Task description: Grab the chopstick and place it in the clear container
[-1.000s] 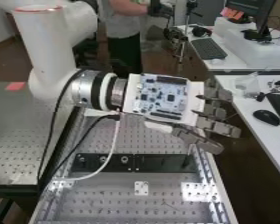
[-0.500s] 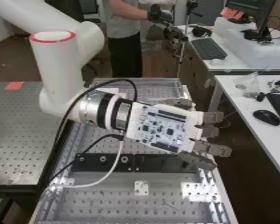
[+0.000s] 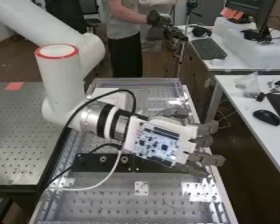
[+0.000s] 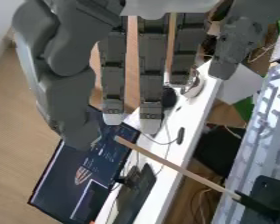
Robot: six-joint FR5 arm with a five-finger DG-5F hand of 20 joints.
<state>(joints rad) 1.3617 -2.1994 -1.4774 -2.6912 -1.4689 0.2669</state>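
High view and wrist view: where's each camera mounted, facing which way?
High: fixed above the bench's near end, slanting down along the perforated bench; shows white arm and hand.
Wrist: on the arm's wrist, looking out past the fingers toward the chopstick and bench edge; shows fingers, thumb.
Shared: hand, perforated bench.

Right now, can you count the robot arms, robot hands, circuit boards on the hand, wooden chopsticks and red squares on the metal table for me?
Robot arm: 1
Hand: 1
Circuit board: 1
Chopstick: 1
Red square: 1
Total: 5
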